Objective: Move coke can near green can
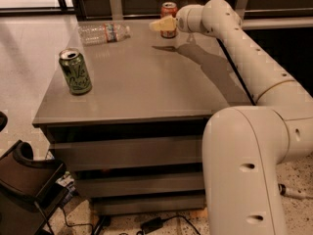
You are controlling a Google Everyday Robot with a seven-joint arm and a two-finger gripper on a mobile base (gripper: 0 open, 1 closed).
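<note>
The coke can (169, 11) is red-orange with a silver top and stands upright at the far edge of the grey table (142, 87). The green can (75, 71) stands upright near the table's front left corner. My gripper (161, 25) is at the end of the white arm reaching across from the right. It hovers just in front of the coke can and covers the can's middle part. Whether it touches the can does not show.
A clear plastic bottle (103, 33) lies on its side at the far left of the table. A dark chair (27, 190) stands on the floor at the lower left. Cables (161, 223) lie on the floor under the table. A wall runs behind the table.
</note>
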